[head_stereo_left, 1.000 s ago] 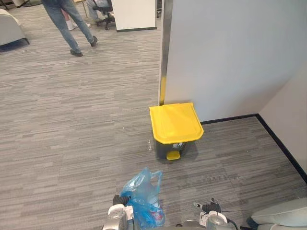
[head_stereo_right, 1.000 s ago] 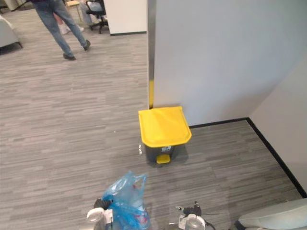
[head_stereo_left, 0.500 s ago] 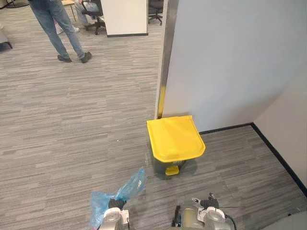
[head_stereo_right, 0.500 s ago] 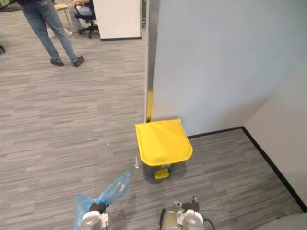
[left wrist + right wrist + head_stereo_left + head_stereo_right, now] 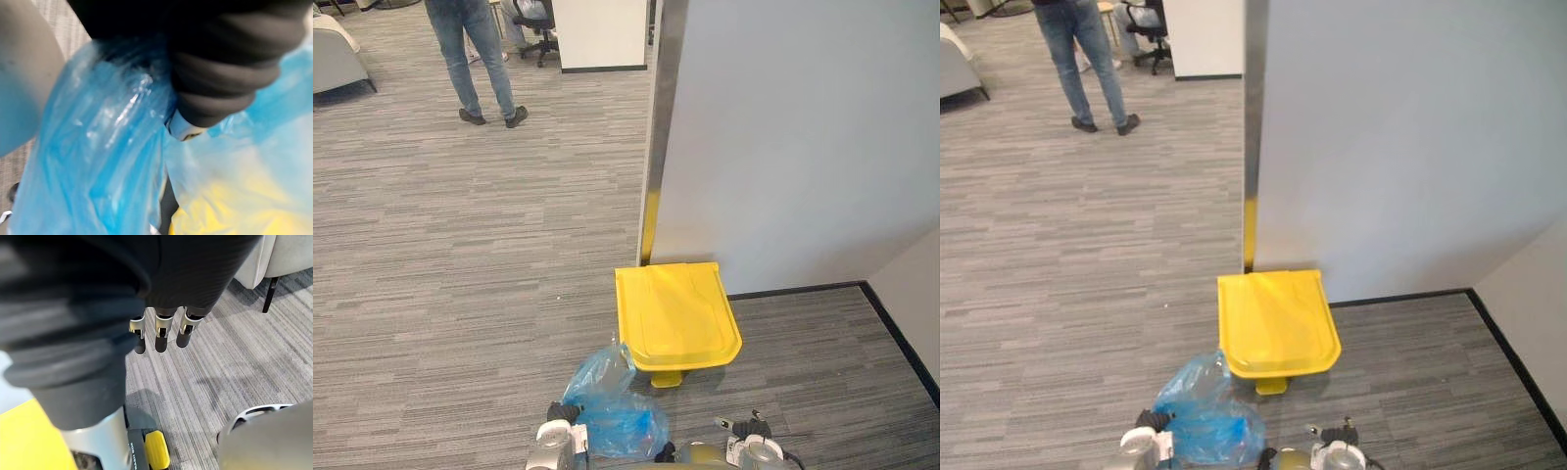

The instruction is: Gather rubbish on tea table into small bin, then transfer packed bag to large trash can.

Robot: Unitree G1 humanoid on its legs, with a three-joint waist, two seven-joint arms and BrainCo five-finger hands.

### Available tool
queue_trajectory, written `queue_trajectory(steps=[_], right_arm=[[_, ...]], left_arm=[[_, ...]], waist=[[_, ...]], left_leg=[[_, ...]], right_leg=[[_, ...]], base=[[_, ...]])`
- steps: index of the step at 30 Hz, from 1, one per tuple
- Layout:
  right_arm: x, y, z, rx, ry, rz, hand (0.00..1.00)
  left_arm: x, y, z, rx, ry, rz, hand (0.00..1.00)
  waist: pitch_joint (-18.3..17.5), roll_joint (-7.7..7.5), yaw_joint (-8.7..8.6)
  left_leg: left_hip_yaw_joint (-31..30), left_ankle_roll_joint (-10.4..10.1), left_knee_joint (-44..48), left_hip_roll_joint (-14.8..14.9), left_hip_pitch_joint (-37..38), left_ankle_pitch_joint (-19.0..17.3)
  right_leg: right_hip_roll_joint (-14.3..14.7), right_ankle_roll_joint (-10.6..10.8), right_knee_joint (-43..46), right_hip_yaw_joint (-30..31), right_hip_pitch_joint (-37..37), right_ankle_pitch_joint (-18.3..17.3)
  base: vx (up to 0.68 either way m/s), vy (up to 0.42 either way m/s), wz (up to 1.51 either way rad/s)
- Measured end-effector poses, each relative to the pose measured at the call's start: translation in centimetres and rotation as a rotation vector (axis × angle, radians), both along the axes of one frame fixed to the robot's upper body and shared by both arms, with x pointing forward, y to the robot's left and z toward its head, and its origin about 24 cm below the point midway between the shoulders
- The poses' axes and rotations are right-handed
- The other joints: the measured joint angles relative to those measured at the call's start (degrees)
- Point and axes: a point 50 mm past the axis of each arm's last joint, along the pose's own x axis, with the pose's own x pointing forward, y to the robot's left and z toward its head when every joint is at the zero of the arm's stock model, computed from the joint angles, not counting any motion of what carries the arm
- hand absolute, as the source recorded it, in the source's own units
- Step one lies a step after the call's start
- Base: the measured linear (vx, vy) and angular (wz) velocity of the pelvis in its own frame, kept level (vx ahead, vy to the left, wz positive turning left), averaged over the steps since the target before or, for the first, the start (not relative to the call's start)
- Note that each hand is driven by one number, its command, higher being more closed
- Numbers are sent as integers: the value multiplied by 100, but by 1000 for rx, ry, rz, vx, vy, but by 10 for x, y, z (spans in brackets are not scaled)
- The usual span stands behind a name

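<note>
Hanging at left hand (image 5: 220, 63): 1 blue bag (image 5: 612, 416), beside 1 yellow-lidded bin (image 5: 675, 313).

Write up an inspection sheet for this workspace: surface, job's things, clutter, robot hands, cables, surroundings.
Surface: grey striped carpet floor, dry and flat where visible.
Job's things: blue bag, crumpled and partly filled, at the left robot hand; trash can with its yellow lid closed, standing against the partition wall, yellow pedal facing the robot.
Clutter: nothing seen.
Robot hands: left robot hand is closed on the bag, holding it; right robot hand holds nothing, fingers straight, pointing at the floor.
Cables: a black cable at the right robot wrist.
Surroundings: grey partition wall; a person standing far off; office chair and sofa beyond.
</note>
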Motion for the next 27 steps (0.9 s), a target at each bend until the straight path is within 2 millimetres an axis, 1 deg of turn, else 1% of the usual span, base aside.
queue_trajectory(steps=[1, 2, 4, 6, 7, 9, 10, 11, 15, 16, 17, 18, 20, 21, 22, 23, 24, 25, 26, 27], right_arm=[[-1, 1, -1, 4, 5, -2, 0], [-3, 2, -1, 8, 10, -3, 0], [-5, 4, -2, 13, 13, -4, 0], [-8, 6, -3, 20, 22, -6, 0], [-9, 6, -4, 21, 24, -7, 0], [-10, 6, -4, 20, 26, -7, 0], [-11, 5, -4, 18, 28, -8, 0], [-11, 5, -4, 18, 29, -7, 0], [-11, 0, -3, 5, 31, -2, 0], [-10, 0, -3, 4, 30, 3, 0], [-5, 1, -2, 2, 21, 14, 0], [-5, 2, -2, 2, 24, 20, 0], [-4, 4, -3, 3, 26, 43, 0], [-3, 6, -3, 6, 23, 48, 0], [1, 4, -1, 3, 4, 33, 0], [3, 2, 1, 0, -7, 26, 0], [9, 4, 3, 2, -30, 29, 0], [11, 4, 3, 2, -34, 32, 0], [14, 6, 4, 3, -38, 39, 0], [16, 7, 4, 5, -42, 45, 0]], left_arm=[[0, 0, 0, -1, 1, 1, 100], [-1, 2, 0, 6, 2, 3, 100], [-1, 2, -1, 7, 6, 1, 100], [-3, -1, -2, 10, 18, -30, 100], [-4, -2, -3, 12, 24, -37, 100], [-6, 0, -4, 21, 33, -41, 100], [-11, 4, -6, 29, 51, -38, 100], [-13, 5, -6, 33, 56, -37, 100], [-16, 10, -7, 41, 61, -24, 100], [-17, 10, -7, 42, 62, -23, 100], [-17, 10, -7, 42, 64, -23, 100], [-16, 10, -7, 41, 63, -23, 100], [-16, 12, -7, 46, 62, -24, 100], [-13, 12, -6, 47, 56, -25, 100], [-8, 11, -4, 45, 43, -28, 100], [-6, 12, -4, 44, 37, -21, 100], [-4, 13, -3, 43, 36, -6, 100], [-3, 15, -3, 46, 32, -5, 100], [-2, 17, -2, 51, 29, -6, 100], [-1, 17, -2, 53, 28, -7, 100]], waist=[[-23, -32, 18], [-116, -103, 38], [-150, -136, 36], [-220, -172, 9], [-233, -177, 5], [-234, -177, 8], [-243, -143, 3], [-249, -144, 5], [-223, -38, 48], [-230, -35, 58], [-225, -36, 62], [-215, -56, 62], [-134, -132, 97], [-76, -202, 96], [76, -218, 93], [109, -225, 88], [163, -226, 69], [195, -258, 87], [210, -288, 139], [223, -311, 160]], left_leg=[[9, -40, -94, -46, 55, 14], [165, -34, -349, -211, 222, 35], [252, 6, -408, -298, 244, 59], [377, 72, -579, -453, 336, 100], [422, 117, -660, -506, 396, 129], [488, 130, -734, -533, 477, 138], [521, 146, -828, -554, 540, 151], [542, 146, -857, -557, 602, 151], [801, 123, -1056, -565, 734, 175], [827, 119, -1088, -567, 746, 181], [854, 119, -1105, -567, 758, 181], [895, 119, -1108, -567, 785, 181], [949, 132, -1099, -602, 828, 170], [903, 207, -1093, -627, 879, 120], [749, 247, -971, -606, 938, -99], [660, 277, -892, -595, 952, -162], [600, 336, -737, -532, 1024, -244], [578, 338, -624, -475, 1068, -301], [568, 321, -514, -410, 1101, -379], [575, 275, -408, -351, 1107, -474]], right_leg=[[-18, 64, -56, 101, 6, 24], [-77, 246, -295, 311, 25, 178], [-143, 305, -412, 395, 28, 257], [-238, 400, -630, 531, 69, 398], [-261, 418, -733, 567, 119, 460], [-270, 445, -809, 608, 179, 495], [-265, 447, -860, 647, 224, 519], [-257, 444, -861, 679, 220, 526], [-172, 415, -881, 908, 159, 597], [-159, 414, -868, 946, 119, 605], [-144, 409, -833, 1003, 68, 611], [-141, 408, -757, 1020, 14, 606], [-228, 435, -339, 1049, -131, 450], [-303, 493, 57, 1004, -254, 328], [-410, 555, 934, 891, -527, 275], [-461, 607, 1487, 826, -791, 306], [-540, 530, 2038, 678, -1173, 174], [-553, 484, 2031, 567, -1289, 146], [-554, 470, 1789, 479, -1477, 217], [-542, 486, 1142, 368, -1644, 448]], base=[[155, 254, -42], [86, 186, -41], [44, 166, -28], [25, 159, -25], [17, 104, -17], [-7, 55, -14], [-10, 40, -17], [-11, 20, -15], [-32, 15, -31], [-56, 0, -37], [-24, -5, -27], [-38, -7, -30], [-62, 2, -16], [-122, -20, 9], [-131, -15, 17], [-135, -12, 25], [-46, 9, 21], [-4, -6, 17], [35, -31, 8], [79, -60, 7]])
